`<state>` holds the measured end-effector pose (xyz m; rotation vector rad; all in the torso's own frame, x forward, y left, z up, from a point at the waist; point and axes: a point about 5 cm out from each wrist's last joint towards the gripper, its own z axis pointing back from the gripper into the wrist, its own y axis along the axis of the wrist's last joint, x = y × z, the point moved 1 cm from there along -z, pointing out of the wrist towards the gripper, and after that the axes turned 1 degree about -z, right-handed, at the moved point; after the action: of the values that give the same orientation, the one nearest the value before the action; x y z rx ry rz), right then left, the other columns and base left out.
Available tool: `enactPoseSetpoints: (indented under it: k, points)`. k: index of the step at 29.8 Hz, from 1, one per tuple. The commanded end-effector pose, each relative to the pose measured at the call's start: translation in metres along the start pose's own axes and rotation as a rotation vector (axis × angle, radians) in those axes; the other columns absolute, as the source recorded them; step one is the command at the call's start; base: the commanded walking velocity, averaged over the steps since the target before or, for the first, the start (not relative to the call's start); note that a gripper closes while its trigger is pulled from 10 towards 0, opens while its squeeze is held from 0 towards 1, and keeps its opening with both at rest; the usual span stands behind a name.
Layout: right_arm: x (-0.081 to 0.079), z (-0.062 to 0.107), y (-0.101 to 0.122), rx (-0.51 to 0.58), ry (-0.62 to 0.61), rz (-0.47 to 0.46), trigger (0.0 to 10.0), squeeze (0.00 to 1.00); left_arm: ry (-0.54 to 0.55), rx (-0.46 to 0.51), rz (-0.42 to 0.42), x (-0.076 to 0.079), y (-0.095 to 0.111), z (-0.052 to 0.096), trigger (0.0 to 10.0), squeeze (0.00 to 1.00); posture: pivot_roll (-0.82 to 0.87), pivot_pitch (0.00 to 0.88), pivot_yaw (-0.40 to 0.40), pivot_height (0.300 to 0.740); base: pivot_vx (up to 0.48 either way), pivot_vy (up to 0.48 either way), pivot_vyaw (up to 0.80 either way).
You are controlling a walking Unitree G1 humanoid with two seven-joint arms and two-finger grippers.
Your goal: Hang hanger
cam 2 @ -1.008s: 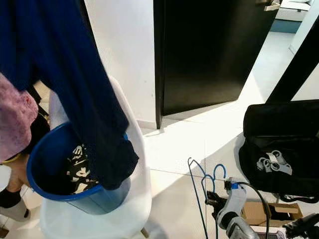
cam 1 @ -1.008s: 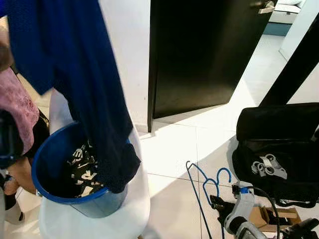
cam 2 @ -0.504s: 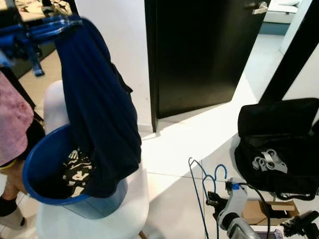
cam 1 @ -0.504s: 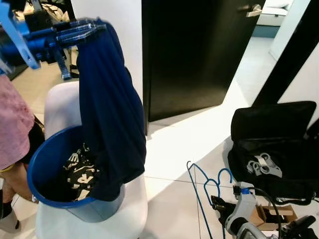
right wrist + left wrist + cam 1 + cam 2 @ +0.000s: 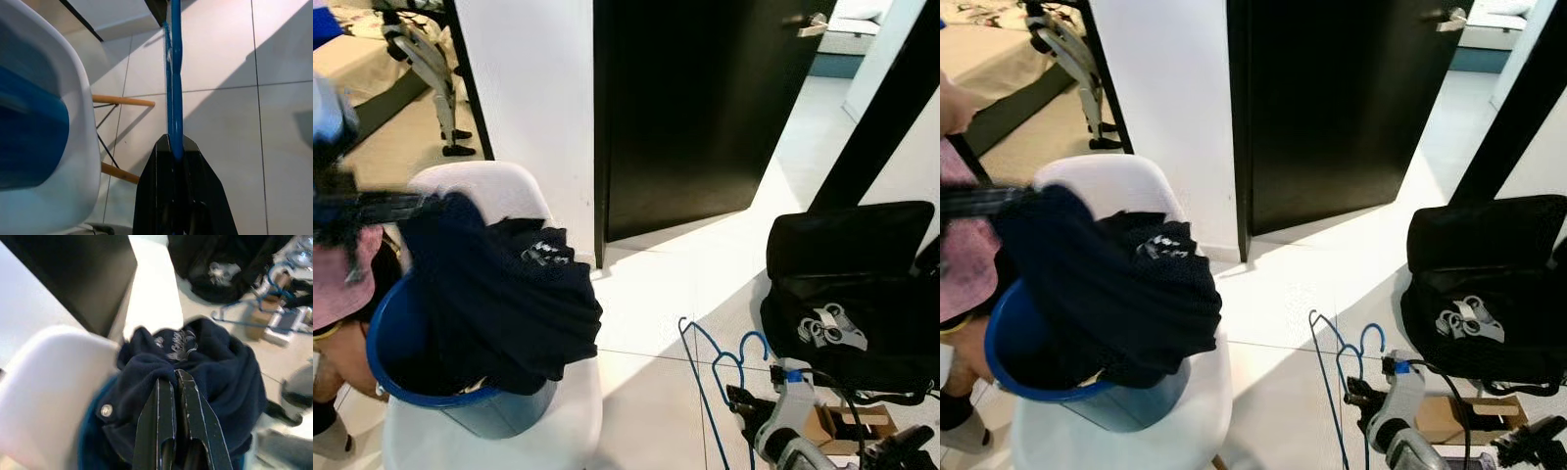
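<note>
Over blue bucket (image 5: pixel 406 377) on white chair (image 5: pixel 489 431), left hand (image 5: pixel 177 377) clenched on navy garment (image 5: pixel 499 304). Low at right, right hand (image 5: pixel 175 152) grasping blue hanger (image 5: pixel 720 357). Risk: thin wire twisting in grip; bunched garment snagging bucket rim.

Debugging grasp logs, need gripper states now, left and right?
Left gripper: shut on the navy garment over the bucket.
Right gripper: shut on the blue hanger.

Head pair looks down, sharing the white chair (image 5: pixel 499 186); wrist cameras sight closely along their fingers.
</note>
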<state>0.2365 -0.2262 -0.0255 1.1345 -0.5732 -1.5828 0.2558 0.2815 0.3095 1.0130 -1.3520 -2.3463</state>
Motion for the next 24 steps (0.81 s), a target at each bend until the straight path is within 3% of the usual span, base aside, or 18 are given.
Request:
enactPoseSetpoints:
  k: [1,3,4,7,8,10,12,15,20,22,24]
  points:
    - [0.002,0.002,-0.004,-0.007,-0.009,-0.010,10.0,0.00,-0.020,-0.081,-0.026,0.004,0.001,0.005,1.0,0.00,0.02,0.095,-0.023,0.740,0.000,0.000,0.00]
    - [0.003,0.002,-0.003,-0.008,-0.009,-0.010,10.0,0.00,-0.096,-0.138,0.010,0.020,-0.007,0.003,1.2,0.00,0.02,0.095,-0.024,0.740,0.000,0.000,0.00]
    - [0.003,0.002,-0.003,-0.008,-0.009,-0.010,10.0,0.00,-0.096,-0.138,0.010,0.020,-0.007,0.003,1.2,0.00,0.02,0.095,-0.024,0.740,0.000,0.000,0.00]
    - [0.003,0.002,-0.003,-0.010,-0.007,-0.009,10.0,0.00,-0.269,-0.113,0.091,0.059,-0.016,-0.018,1.5,0.00,0.03,0.098,-0.023,0.740,0.000,0.000,0.00]
    - [0.003,0.002,-0.003,-0.010,-0.007,-0.009,10.0,0.00,-0.269,-0.113,0.091,0.059,-0.016,-0.018,1.5,0.00,0.03,0.098,-0.023,0.740,0.000,0.000,0.00]
    - [0.003,0.002,-0.003,-0.010,-0.008,-0.009,10.0,0.00,-0.331,-0.124,0.127,0.078,-0.025,-0.030,1.8,0.00,0.02,0.102,-0.025,0.740,0.000,0.000,0.00]
    - [0.003,0.002,-0.003,-0.010,-0.008,-0.009,10.0,0.00,-0.331,-0.124,0.127,0.078,-0.025,-0.030,1.8,0.00,0.02,0.102,-0.025,0.740,0.000,0.000,0.00]
    - [0.003,0.002,-0.002,-0.011,-0.006,-0.008,10.0,0.00,-0.380,-0.170,0.165,0.106,-0.048,-0.051,1.8,0.00,0.02,0.104,-0.027,0.740,0.000,0.000,0.00]
    - [0.003,0.002,-0.002,-0.011,-0.005,-0.008,10.0,0.00,-0.387,-0.186,0.172,0.115,-0.055,-0.060,1.8,0.00,0.02,0.104,-0.027,0.740,0.000,0.000,0.00]
    - [0.003,0.002,-0.002,-0.011,-0.006,-0.008,10.0,0.00,-0.396,-0.208,0.175,0.120,-0.060,-0.064,2.2,0.00,0.02,0.108,-0.026,0.740,0.000,0.000,0.00]
    - [0.004,0.002,-0.002,-0.011,-0.006,-0.010,10.0,0.00,-0.375,-0.240,0.172,0.125,-0.071,-0.071,3.5,0.00,0.02,0.113,-0.024,0.740,0.000,0.000,0.00]
